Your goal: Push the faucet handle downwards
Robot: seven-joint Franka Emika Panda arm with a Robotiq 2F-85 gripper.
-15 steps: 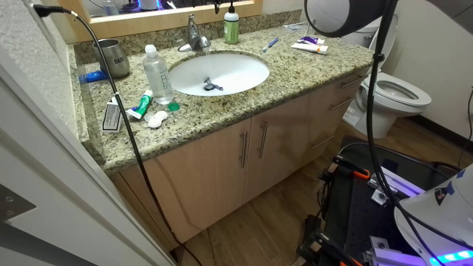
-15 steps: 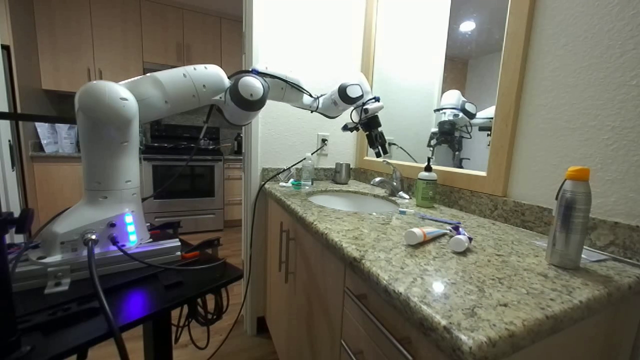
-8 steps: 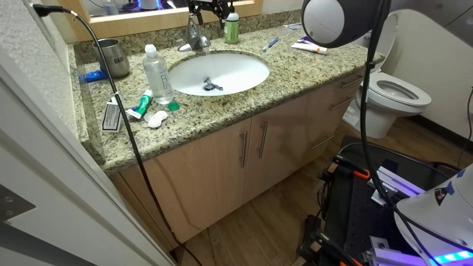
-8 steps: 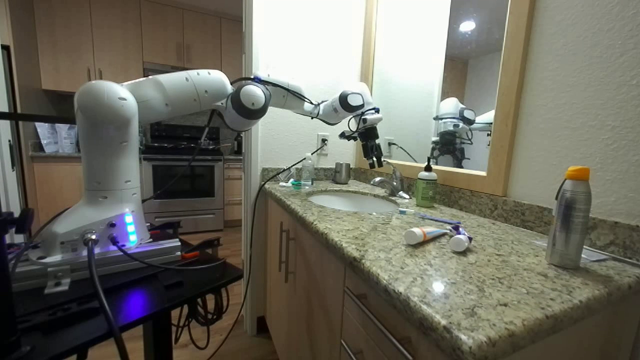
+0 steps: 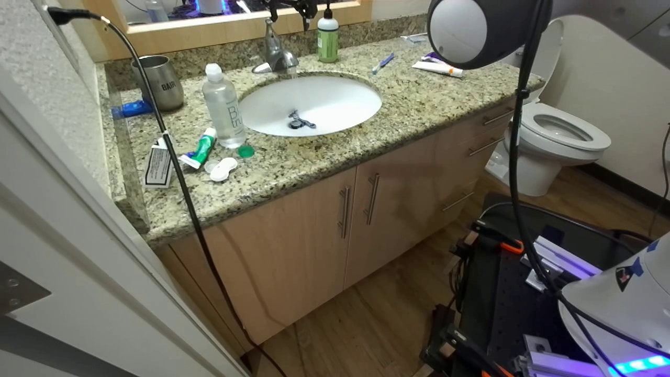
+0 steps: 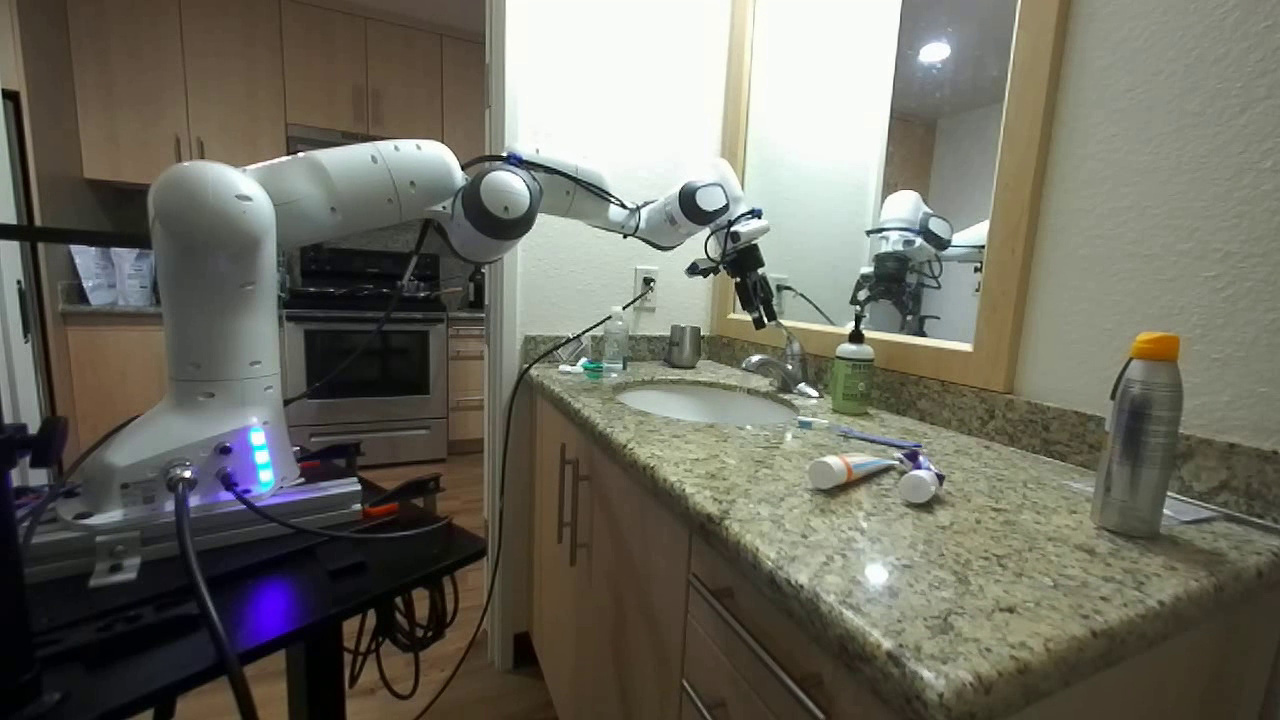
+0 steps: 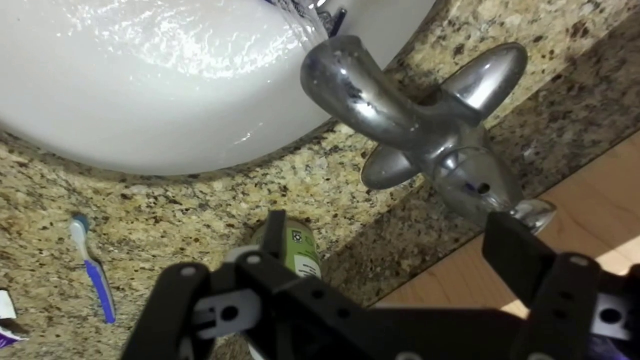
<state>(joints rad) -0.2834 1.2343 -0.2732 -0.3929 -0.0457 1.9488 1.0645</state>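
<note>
The faucet handle (image 7: 536, 212) is a short silver lever on top of the curved faucet (image 7: 370, 107), seen from above in the wrist view. It shows in both exterior views (image 5: 270, 32) (image 6: 793, 346). Water runs from the spout into the white basin (image 7: 165, 145). My gripper (image 7: 387, 219) is open with nothing between its fingers. In the wrist view its right fingertip overlaps the base of the lever; I cannot tell whether they touch. The left finger overlaps the green soap bottle. In both exterior views the gripper (image 5: 289, 22) (image 6: 766, 325) is just above the handle.
The green soap bottle (image 6: 852, 380) stands beside the faucet. The mirror's wooden frame (image 5: 209, 34) is close behind. A toothbrush (image 7: 97, 280) and toothpaste tubes (image 5: 438, 68) lie on the counter. A clear bottle (image 5: 224, 110), a metal cup (image 5: 165, 86) and a spray bottle (image 6: 1138, 450) stand farther off.
My gripper has come down toward the faucet. Over the last half second it has tilted and its fingertips have swung up slightly and toward the handle and mirror. The fingers stay apart.
</note>
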